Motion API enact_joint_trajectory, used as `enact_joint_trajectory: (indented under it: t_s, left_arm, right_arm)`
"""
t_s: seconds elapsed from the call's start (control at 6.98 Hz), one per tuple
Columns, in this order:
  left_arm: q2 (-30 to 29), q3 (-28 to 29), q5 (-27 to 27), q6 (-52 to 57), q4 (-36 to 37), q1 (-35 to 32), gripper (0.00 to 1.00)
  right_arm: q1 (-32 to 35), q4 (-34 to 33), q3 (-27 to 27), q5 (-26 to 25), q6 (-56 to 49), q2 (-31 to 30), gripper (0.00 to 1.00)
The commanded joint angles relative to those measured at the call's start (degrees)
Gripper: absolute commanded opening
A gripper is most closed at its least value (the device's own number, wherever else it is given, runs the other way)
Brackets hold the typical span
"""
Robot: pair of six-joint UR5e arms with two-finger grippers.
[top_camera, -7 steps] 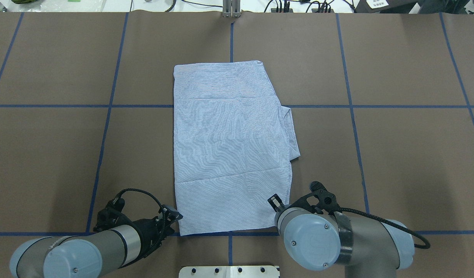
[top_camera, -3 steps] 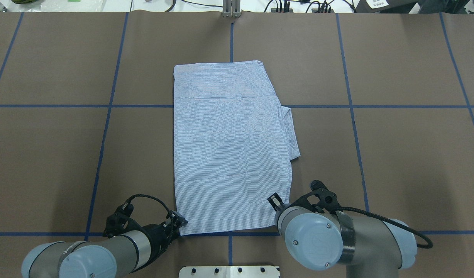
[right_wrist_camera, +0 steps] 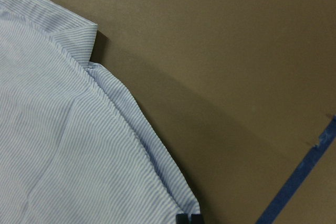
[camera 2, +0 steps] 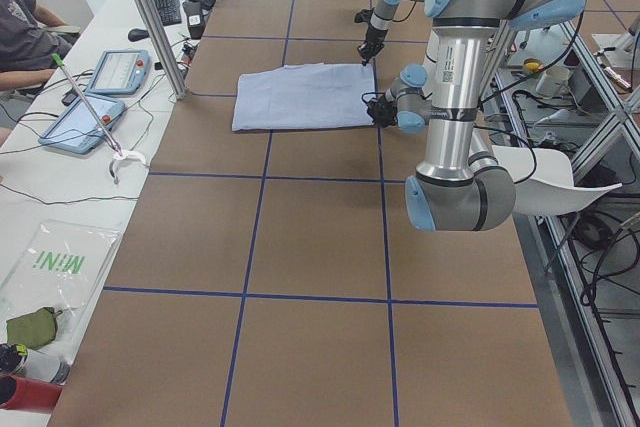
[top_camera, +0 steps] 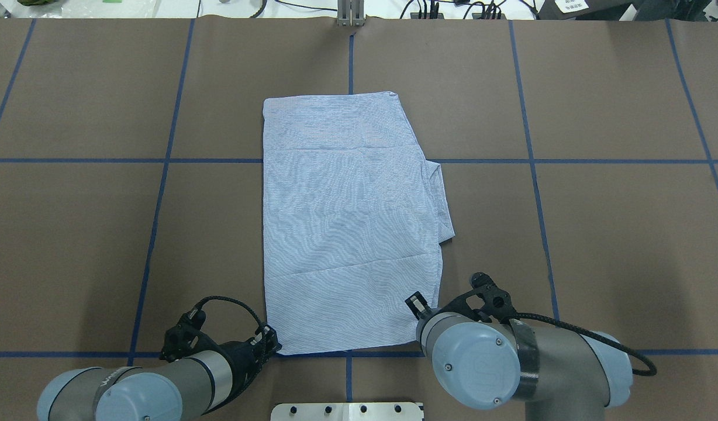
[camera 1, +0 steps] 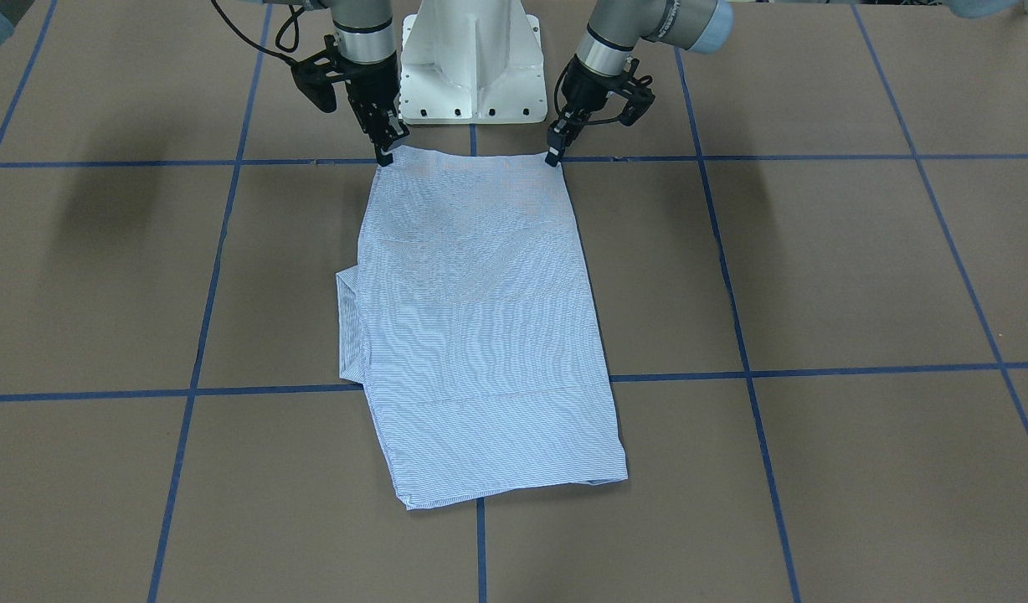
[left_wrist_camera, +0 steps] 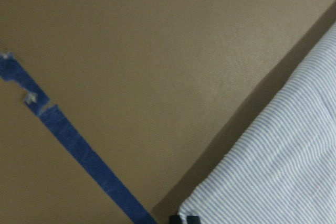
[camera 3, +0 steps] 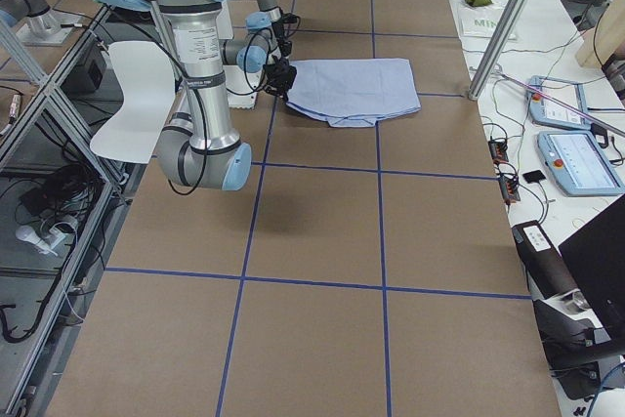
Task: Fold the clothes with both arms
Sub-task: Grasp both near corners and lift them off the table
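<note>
The light blue striped shirt [top_camera: 347, 222] lies flat on the brown table, folded into a long rectangle, with a sleeve fold sticking out on its right side [top_camera: 444, 199]. My left gripper [camera 1: 553, 159] is at the shirt's near left corner, fingertips closing on the cloth edge; that corner shows in the left wrist view [left_wrist_camera: 273, 171]. My right gripper [camera 1: 383, 157] is shut on the near right corner, whose layered edge shows in the right wrist view [right_wrist_camera: 105, 145]. In the overhead view the left gripper [top_camera: 272, 346] touches the corner; the right one is hidden under its wrist joint.
The white pedestal base [camera 1: 472, 59] stands just behind the shirt's near edge, and its metal plate [top_camera: 347, 411] shows in the overhead view. Blue tape lines [top_camera: 160, 161] grid the table. Tablets [camera 2: 110, 72] and an operator sit beyond the far edge.
My left arm has moved slightly right and toward the base, lowering its gripper a little at the shirt's near left corner. The right arm has barely moved.
</note>
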Motion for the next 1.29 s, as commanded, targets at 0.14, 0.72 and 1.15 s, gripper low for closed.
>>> enact_joint_trajectory:
  t_s: [0.14,0.72,1.15]
  left_arm:
    - [0.5,-4.3,-2.0,0.5,0.1,-0.1,0.0]
    - [1.9,-19.4,-7.5,0.0,8.3,-1.0,0.0]
    - [0.0,-18.5,-9.8,3.4,11.3,-15.4,0.0]
  right_arm:
    - [-1.1,-0.5,1.3,0.0,0.2,-0.9,0.0]
    - [-3.4,-14.8,17.8,0.0,4.0,-0.9,0.0]
    - [9.5,-14.2,16.7,1.8,3.1,2.4,0.0]
